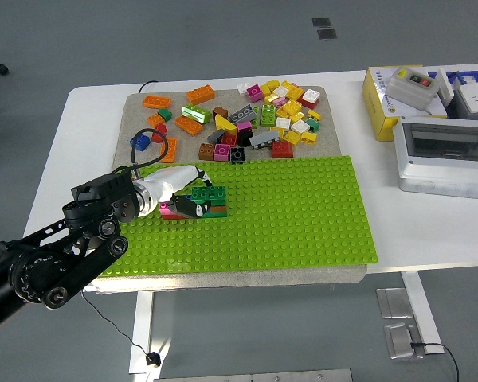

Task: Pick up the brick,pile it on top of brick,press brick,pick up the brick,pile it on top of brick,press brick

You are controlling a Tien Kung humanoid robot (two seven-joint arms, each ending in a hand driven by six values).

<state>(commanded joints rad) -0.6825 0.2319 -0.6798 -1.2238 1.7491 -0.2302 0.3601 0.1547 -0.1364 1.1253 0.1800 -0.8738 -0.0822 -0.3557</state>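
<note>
Fingers of the left hand [178,193] rest curled at the left end of the dark green brick [210,194] atop a small stack [211,208], long axis running left-right.

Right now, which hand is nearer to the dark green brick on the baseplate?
Left. The left hand rests against the dark green brick, at its left side. The right hand is not in view.

A white table [88,127] is seen on a grey floor. At 2 o'clock, a yellow box [380,99] is placed with a grey switch [412,86] on top. Just below it, a grey case with a dark window [444,156] is set.
</note>
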